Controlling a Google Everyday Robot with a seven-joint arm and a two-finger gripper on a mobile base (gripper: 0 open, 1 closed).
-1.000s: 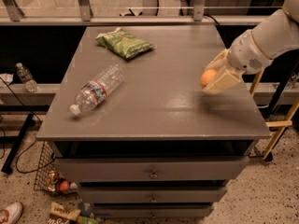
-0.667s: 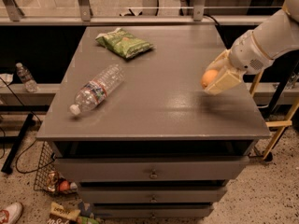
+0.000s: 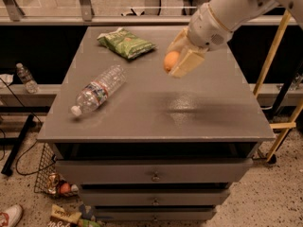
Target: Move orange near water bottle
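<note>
The orange (image 3: 170, 60) is small and round, held between the cream fingers (image 3: 188, 64) of my gripper (image 3: 176, 62), which is shut on it above the middle of the grey cabinet top (image 3: 156, 112). The water bottle (image 3: 98, 89) is a clear ribbed bottle with a white cap and a red, white and blue label. It lies on its side at the left of the top, cap toward the front left. The orange is well to the right of the bottle and apart from it.
A green crinkly snack bag (image 3: 126, 42) lies at the back of the top. A small clear bottle (image 3: 26, 77) stands on a ledge far left. A wire basket (image 3: 52, 178) and clutter sit on the floor. A wooden frame (image 3: 275, 70) stands at the right.
My gripper has carried the orange leftward from the right side of the top toward the middle. The bottle and the bag lie in the same places on the top.
</note>
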